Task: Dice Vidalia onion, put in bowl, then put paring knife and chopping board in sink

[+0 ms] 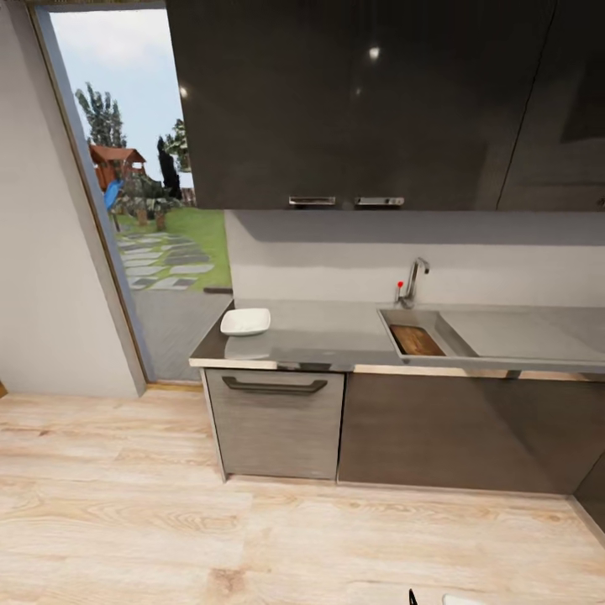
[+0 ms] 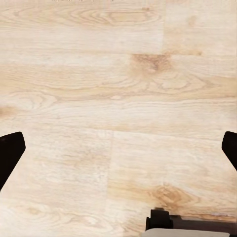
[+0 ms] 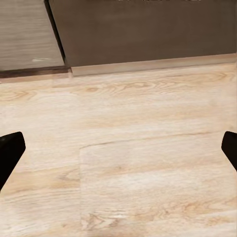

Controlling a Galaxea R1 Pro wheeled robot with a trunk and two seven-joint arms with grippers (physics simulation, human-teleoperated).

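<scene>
Across the wooden floor, the grey countertop (image 1: pixel 323 336) carries the white square bowl (image 1: pixel 245 321) at its left end. To the right is the steel sink (image 1: pixel 448 330) with its chrome tap (image 1: pixel 413 281). The brown chopping board (image 1: pixel 416 340) lies inside the basin. The Vidalia onion and the paring knife are out of view. My left gripper (image 2: pixel 118 153) hangs open over bare floor, its dark fingertips (image 2: pixel 10 153) at the picture's sides. My right gripper (image 3: pixel 118 153) is open too, over the floor near the cabinet base.
Dark wall cabinets (image 1: pixel 361 101) hang above the counter. A grey drawer front with a handle (image 1: pixel 275 385) sits under the bowl, with dark cabinet doors (image 1: pixel 437 428) beside it. A tall glass opening (image 1: pixel 143 210) to a garden stands on the left. Light wood floor (image 1: pixel 252 538) separates me from the counter.
</scene>
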